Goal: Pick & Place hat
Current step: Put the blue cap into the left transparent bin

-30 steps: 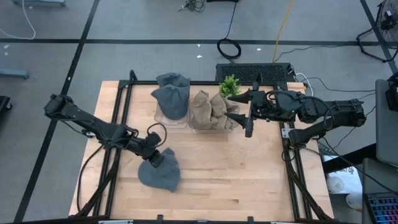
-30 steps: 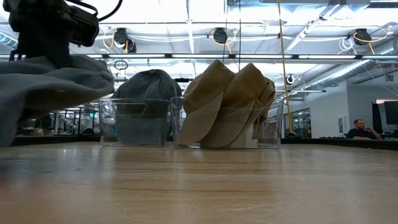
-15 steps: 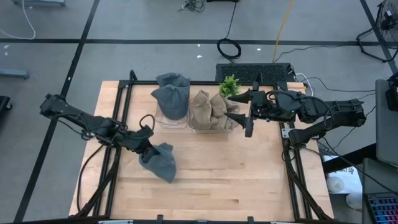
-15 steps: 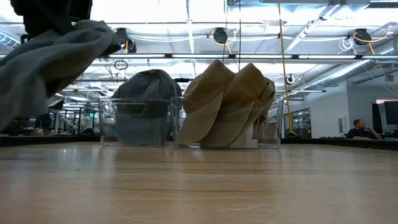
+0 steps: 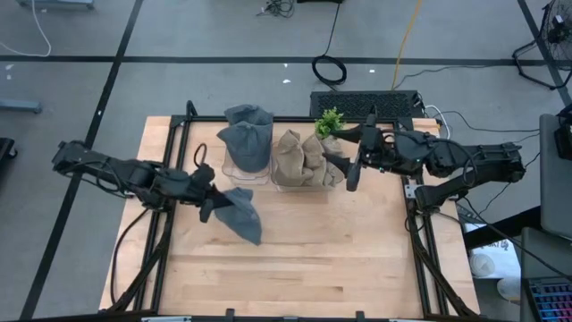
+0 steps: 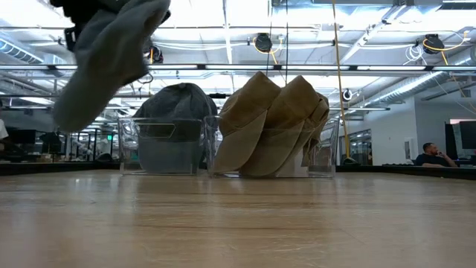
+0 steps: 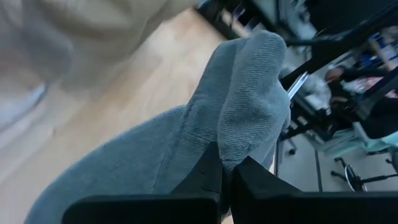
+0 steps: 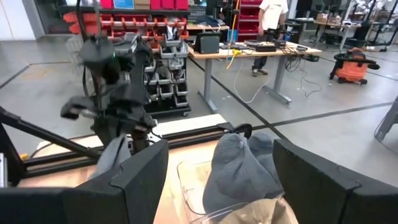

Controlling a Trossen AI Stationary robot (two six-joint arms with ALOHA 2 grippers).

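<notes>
A grey hat (image 5: 239, 211) hangs from my left gripper (image 5: 211, 202), which is shut on it above the table's left middle; it also shows in the low view (image 6: 104, 59) and the left wrist view (image 7: 205, 124). Other grey hats (image 5: 246, 143) sit in a clear bin at the far side, tan hats (image 5: 302, 159) in the bin beside it. My right gripper (image 5: 350, 161) is open and empty, hovering by the tan hats. My left gripper pinches a fold of the grey hat's cloth (image 7: 230, 140) between its two fingers. The fingers come about level from the table's left. The hat is lifted clear of the table and hangs slack below and to the right of the fingers.
Two clear bins (image 6: 167, 145) stand side by side at the table's far middle. A small green plant (image 5: 330, 122) stands behind the tan hats. Bare wood (image 5: 357, 250) spreads over the near and right parts. People show in the room beyond (image 6: 430, 155).
My left gripper has risen and gone toward the table's far edge, nearer the grey-hat bin, carrying the grey hat. The hat has come up off the table and now hangs clear. My right gripper has shifted slightly toward the table's far edge.
</notes>
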